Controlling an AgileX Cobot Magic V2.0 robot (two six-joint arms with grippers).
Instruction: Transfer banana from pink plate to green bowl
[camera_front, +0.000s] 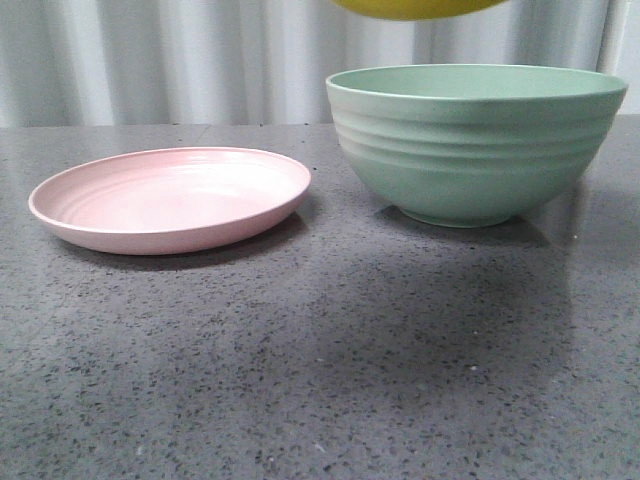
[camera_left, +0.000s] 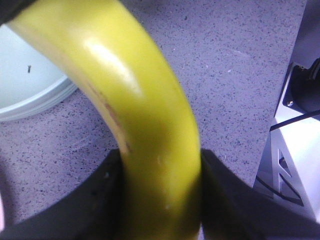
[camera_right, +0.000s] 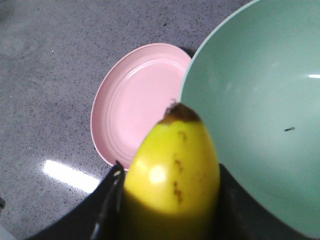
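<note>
Though barely visible from the front, banana (camera_right: 172, 175) pinched in both arms' jaws over green bowl (camera_right: 260, 115).

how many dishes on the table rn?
2. The pink plate on the left of the table, empty; the green bowl on the right, apart from it, with the banana held above its rim. Anything behind the bowl would be hidden.

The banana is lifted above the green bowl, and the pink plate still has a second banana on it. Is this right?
Not quite. In the front view the pink plate is empty; no second banana lies on it. The banana is indeed lifted above the green bowl.
</note>
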